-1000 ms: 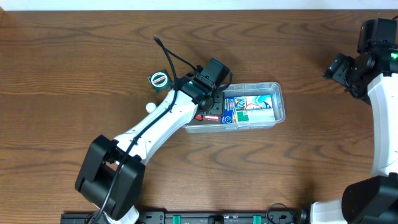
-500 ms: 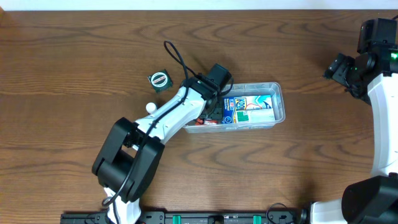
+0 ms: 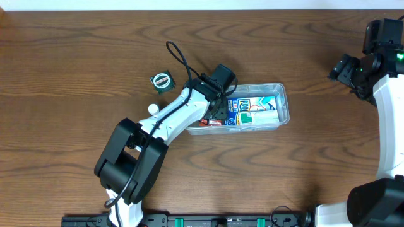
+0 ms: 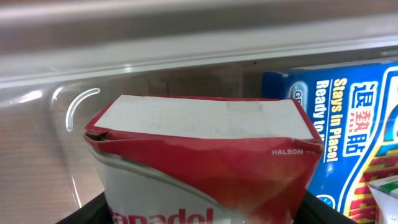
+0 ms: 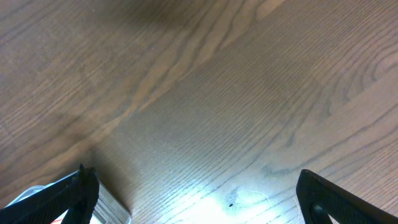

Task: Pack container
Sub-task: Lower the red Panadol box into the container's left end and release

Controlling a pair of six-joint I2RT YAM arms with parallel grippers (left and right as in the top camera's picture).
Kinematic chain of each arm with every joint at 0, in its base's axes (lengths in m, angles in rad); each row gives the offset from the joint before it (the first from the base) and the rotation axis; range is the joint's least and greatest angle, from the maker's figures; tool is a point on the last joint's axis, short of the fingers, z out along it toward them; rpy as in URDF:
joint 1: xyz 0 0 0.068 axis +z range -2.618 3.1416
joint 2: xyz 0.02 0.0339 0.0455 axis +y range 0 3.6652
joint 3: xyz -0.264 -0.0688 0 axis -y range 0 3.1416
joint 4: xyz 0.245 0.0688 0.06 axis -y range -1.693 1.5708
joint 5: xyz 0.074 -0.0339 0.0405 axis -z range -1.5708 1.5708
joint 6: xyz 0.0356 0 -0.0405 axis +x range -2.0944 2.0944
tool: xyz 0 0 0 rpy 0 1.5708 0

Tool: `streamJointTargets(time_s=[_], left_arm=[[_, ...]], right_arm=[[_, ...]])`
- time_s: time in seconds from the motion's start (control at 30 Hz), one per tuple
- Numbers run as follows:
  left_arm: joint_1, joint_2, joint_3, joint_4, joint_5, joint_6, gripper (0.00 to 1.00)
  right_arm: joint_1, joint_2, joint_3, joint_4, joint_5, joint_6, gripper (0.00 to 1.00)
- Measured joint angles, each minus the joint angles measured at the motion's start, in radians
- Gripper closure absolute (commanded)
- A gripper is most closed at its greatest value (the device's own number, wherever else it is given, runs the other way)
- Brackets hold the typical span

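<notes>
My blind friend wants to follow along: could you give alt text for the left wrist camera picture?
A red and white box fills the close-up, inside the clear container, whose wall runs behind it. A blue box lies to its right.

tub (image 3: 285, 104) 9 o'clock end: arm (image 3: 173, 116), red box (image 4: 199, 168) block | rest: blue box (image 3: 259, 108) fills | 10 o'clock: tin (image 3: 162, 81) | 6 o'clock: desk (image 3: 284, 173) open

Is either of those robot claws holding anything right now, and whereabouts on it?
The red box stands between the fingers of the left gripper, flanked at its two sides; whether they pinch it cannot be told. The right gripper holds nothing.
</notes>
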Motion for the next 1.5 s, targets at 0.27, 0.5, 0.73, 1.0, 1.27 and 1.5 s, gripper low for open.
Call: streamJointTargets(time_s=[0.27,0.5,0.73,1.0,1.27,1.5], left_arm=[[0.000,0.000,0.000,0.007,0.000,-0.008,0.26],[0.000,0.000,0.000,0.016,0.000,-0.008,0.26],[0.000,0.000,0.000,0.035,-0.001,-0.008,0.26],[0.006,0.000,0.000,0.053,-0.003,0.007,0.23],[0.006,0.000,0.000,0.045,-0.004,0.033,0.17],[0.006,-0.019,0.000,-0.003,-0.004,0.034,0.18]], right_arm=[[0.000,0.000,0.000,0.000,0.000,0.000,0.01],[0.000,0.000,0.000,0.000,0.000,0.000,0.01],[0.000,0.000,0.000,0.000,0.000,0.000,0.01],[0.000,0.000,0.000,0.000,0.000,0.000,0.01],[0.000,0.000,0.000,0.000,0.000,0.000,0.01],[0.000,0.000,0.000,0.000,0.000,0.000,0.01]])
